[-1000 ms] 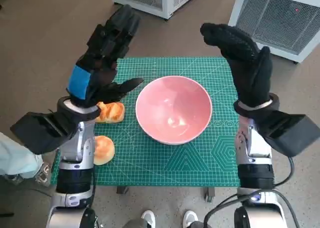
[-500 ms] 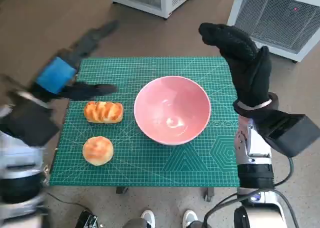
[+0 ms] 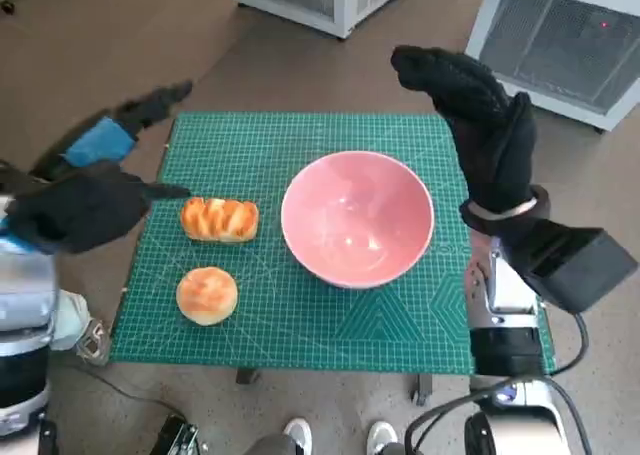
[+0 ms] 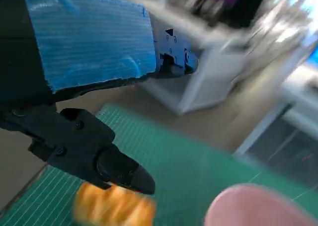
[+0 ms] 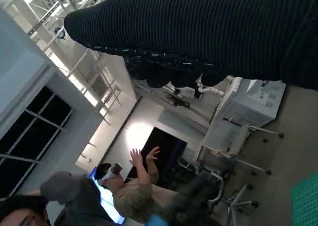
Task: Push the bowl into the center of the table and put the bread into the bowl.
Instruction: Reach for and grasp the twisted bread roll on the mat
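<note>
Golden long bread (image 3: 219, 219) just inboard of empty, spread left hand (image 3: 85, 190), long axis crosswise, pointing toward bowl (image 3: 357, 218); right hand (image 3: 480, 125) raised, empty, farther.

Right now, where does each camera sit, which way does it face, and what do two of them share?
Head view: looks steeply down at the green cutting mat; both forearms, left hand, right hand.
Left wrist view: behind the left hand, facing the mat.
Right wrist view: behind the gloved right hand, facing the room and people.
Head and left wrist share the pink bowl and long bread roll.
</note>
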{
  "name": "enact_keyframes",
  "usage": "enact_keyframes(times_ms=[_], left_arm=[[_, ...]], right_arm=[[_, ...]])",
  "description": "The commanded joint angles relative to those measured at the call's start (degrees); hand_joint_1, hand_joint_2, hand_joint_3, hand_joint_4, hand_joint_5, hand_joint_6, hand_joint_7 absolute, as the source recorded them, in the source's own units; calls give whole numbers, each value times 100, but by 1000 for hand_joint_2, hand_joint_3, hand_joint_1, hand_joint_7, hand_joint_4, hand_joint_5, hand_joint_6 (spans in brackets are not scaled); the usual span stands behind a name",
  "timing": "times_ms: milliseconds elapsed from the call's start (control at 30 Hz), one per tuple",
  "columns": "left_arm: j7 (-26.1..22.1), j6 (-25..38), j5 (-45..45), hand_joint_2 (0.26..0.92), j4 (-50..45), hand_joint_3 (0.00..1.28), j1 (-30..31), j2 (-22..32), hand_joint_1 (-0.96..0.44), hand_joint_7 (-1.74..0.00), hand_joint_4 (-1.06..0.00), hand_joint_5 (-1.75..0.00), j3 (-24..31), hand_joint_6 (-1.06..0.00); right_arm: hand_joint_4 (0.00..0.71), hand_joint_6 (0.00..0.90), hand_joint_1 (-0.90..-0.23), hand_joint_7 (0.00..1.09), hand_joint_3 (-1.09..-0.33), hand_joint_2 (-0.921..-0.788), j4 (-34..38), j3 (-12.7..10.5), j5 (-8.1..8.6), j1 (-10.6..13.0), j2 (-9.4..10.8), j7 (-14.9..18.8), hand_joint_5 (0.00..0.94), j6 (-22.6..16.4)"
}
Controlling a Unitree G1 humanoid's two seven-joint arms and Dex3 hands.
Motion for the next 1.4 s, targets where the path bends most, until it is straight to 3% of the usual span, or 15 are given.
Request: enact_keyframes(times_ms=[33,400,933,1167,1267,1367,1400], left_arm=[[-133,63,160,738,268,4,-159,-21,-111,-30,-204,-5,-352,-323],[-24,-192,618,738,1309,4,-376,-306,-131,-19,-224,-6,-1166,-344],[263,-222,1318,748,2605,6,-706,-831,-106,-9,-217,-1,-1924,-349],[242,-156,1545,750,3303,5,-934,-1019,-85,-16,-232,-6,-2156,-373],[442,-293,1655,755,3671,7,-996,-1102,-71,-32,-267,-19,-2260,-414],[779,-556,1755,798,4018,10,-1030,-1154,-25,-62,-605,-124,-2345,-655],[910,-650,1784,806,4112,9,-1033,-1162,-19,-62,-648,-169,-2358,-691]], right_arm=[[192,136,-761,334,-749,-921,120,-16,15,46,56,-54,2,25],[189,125,-738,348,-756,-921,65,-1,34,100,95,-78,0,44],[189,117,-744,366,-751,-921,-148,9,127,204,101,-43,0,146],[190,113,-746,372,-750,-921,-214,8,78,247,88,-77,0,140],[190,111,-743,374,-750,-921,-224,10,56,256,90,-90,0,124],[190,110,-741,377,-751,-921,-218,7,50,260,89,-91,1,112],[190,109,-740,378,-751,-921,-220,8,51,262,90,-89,1,111]])
